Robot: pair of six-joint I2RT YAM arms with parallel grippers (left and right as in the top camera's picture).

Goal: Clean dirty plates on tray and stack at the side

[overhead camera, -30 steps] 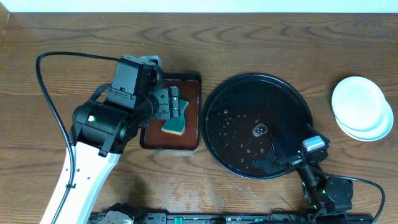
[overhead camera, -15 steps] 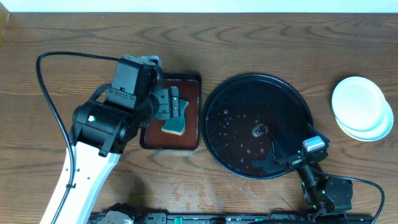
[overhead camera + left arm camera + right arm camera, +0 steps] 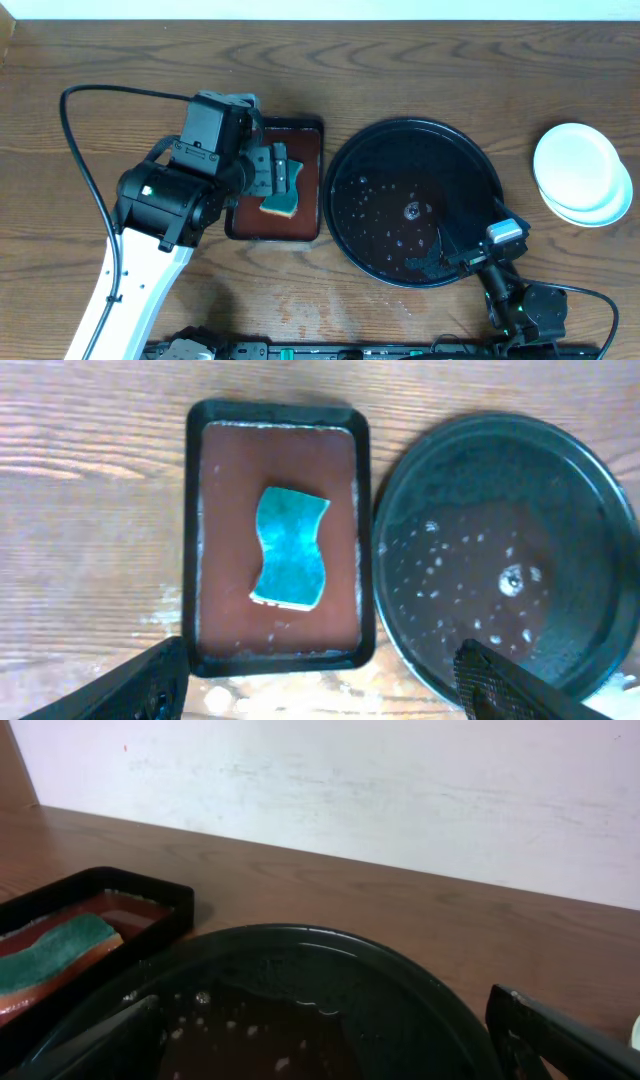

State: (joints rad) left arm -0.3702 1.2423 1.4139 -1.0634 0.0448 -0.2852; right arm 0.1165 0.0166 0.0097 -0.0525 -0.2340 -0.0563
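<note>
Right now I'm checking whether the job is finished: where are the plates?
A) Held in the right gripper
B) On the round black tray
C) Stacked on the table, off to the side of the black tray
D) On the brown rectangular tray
C: the overhead view shows the plates stacked on the wooden table, clear of the round black tray, which holds only water droplets.

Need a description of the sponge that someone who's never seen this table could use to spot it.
Find the big round black tray; beside it, on the side away from the plates, sits a smaller rectangular brown tray. The sponge lies flat in its middle: the only teal thing in view, wavy-sided, with a yellow layer underneath.
</note>
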